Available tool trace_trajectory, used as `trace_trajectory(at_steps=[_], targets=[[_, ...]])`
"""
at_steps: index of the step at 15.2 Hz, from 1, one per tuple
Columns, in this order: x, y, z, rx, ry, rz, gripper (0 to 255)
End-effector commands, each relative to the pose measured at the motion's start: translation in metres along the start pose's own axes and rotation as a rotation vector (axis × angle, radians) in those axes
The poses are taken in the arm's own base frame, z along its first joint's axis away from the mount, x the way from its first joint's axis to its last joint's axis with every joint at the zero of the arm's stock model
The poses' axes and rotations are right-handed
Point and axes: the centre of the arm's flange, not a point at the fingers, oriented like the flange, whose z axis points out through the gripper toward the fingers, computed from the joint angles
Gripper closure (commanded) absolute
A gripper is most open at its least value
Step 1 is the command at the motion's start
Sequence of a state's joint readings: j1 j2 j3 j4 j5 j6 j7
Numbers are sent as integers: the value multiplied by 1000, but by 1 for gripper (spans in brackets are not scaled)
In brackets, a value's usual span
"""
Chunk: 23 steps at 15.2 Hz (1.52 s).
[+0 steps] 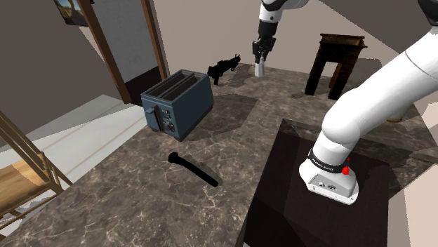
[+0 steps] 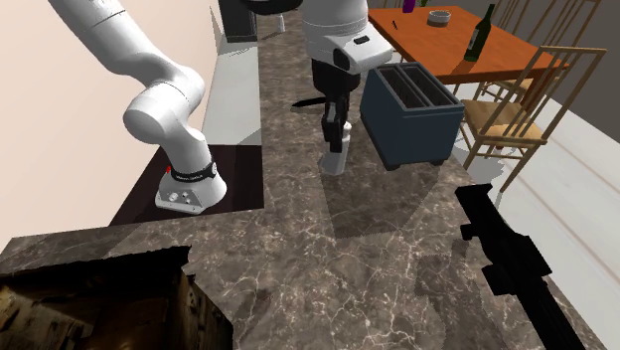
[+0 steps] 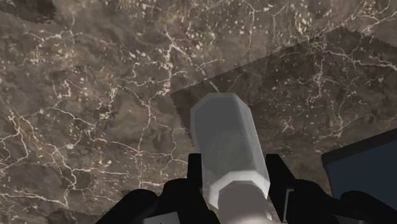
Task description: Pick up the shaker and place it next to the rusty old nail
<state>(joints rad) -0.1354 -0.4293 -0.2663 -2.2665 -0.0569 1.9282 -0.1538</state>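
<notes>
My gripper (image 1: 261,55) is shut on a pale grey, faceted shaker (image 1: 260,69) at the far end of the marble counter (image 1: 140,189). In the wrist view the shaker (image 3: 229,149) is clasped between the two black fingers (image 3: 195,173) and points down at the marble. Seen from the second exterior view, the gripper (image 2: 336,131) holds the shaker (image 2: 336,159) upright just at the counter; I cannot tell whether its base touches. A long black nail (image 1: 193,168) lies on the counter in front of the toaster, far from the gripper. The nail (image 2: 307,102) also shows behind the hand.
A dark blue toaster (image 1: 178,102) (image 2: 411,111) stands beside the gripper. A black gun-shaped object (image 1: 223,68) (image 2: 509,261) lies near the counter's far edge. The arm's dark stand (image 1: 309,203) takes the near right. A wooden chair (image 2: 512,111) and an orange table (image 2: 452,48) stand beyond the counter.
</notes>
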Motion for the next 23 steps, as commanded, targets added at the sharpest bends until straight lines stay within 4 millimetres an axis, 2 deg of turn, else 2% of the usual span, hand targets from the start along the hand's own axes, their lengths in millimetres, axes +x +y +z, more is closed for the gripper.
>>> trace_trajectory(at_steps=[1, 23], targets=[[-4, -26, 0, 0, 0, 2, 255], [-57, -311, 6, 0, 0, 2, 255]])
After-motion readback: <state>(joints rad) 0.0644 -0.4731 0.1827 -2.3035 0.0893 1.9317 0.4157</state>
